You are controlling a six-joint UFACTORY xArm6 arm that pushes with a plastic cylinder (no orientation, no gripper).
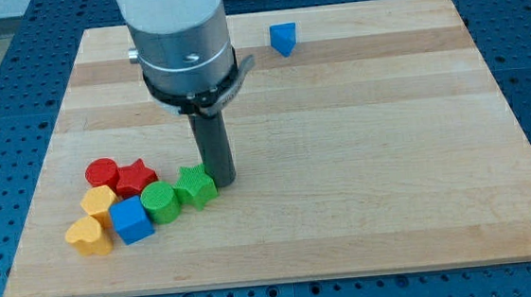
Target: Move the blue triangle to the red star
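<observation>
Beside the green star (195,186), on its right, my tip (223,179) is sitting, touching or nearly so. No jaws exist on this rod; nothing is being grasped. Blue triangle (283,39) is lying far up-right of the green star, untouched. Red star (136,178) is lying just left. Judging: approach step pending; next move is calling for travel behind the triangle.

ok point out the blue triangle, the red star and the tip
blue triangle (283,39), camera view, middle of its front face
red star (136,177), camera view, centre of its top
my tip (223,180), camera view, the rod's very bottom end
</observation>
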